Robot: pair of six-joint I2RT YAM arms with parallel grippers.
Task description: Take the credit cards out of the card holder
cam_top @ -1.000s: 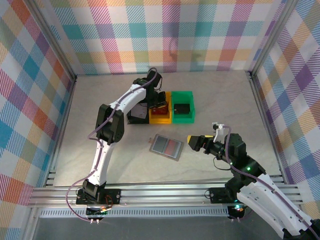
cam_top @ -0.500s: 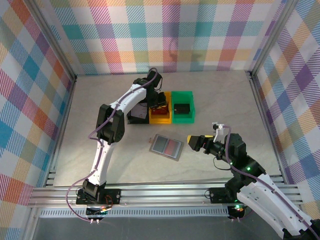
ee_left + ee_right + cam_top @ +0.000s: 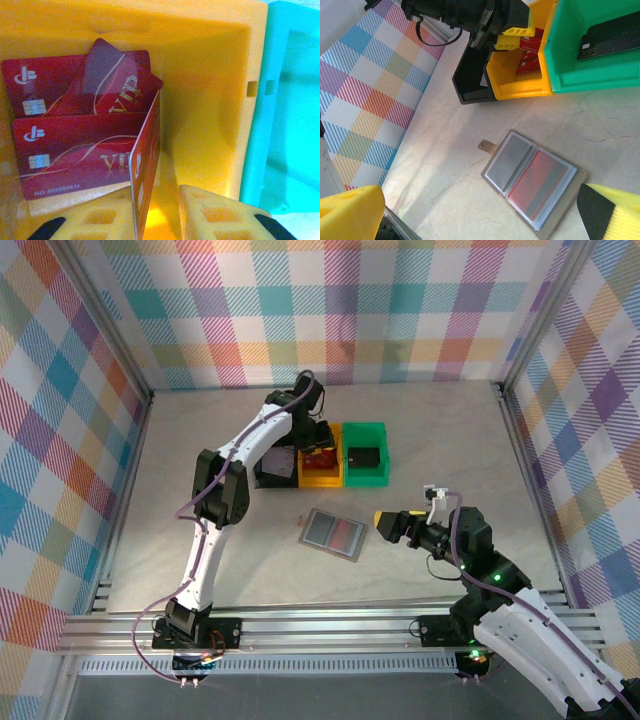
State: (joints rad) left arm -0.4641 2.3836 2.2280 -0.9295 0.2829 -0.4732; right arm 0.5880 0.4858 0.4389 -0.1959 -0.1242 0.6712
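The grey card holder (image 3: 333, 533) lies open on the table. It has a grey card (image 3: 510, 161) in its left panel and a red card (image 3: 540, 182) in its right panel. My left gripper (image 3: 320, 448) reaches down into the yellow bin (image 3: 320, 478). In the left wrist view a red card (image 3: 145, 160) stands on edge between the left gripper's (image 3: 156, 200) fingers. It leans on the left finger and a gap separates it from the right finger. Several red cards (image 3: 75, 150) lie on the bin floor. My right gripper (image 3: 392, 524) hovers open just right of the holder.
A green bin (image 3: 366, 475) holding a black card (image 3: 610, 40) stands to the right of the yellow one, and a black bin (image 3: 275, 470) stands to its left. Checked walls enclose the table on three sides.
The left gripper has shifted slightly inside the yellow bin. The right arm and the card holder have not moved.
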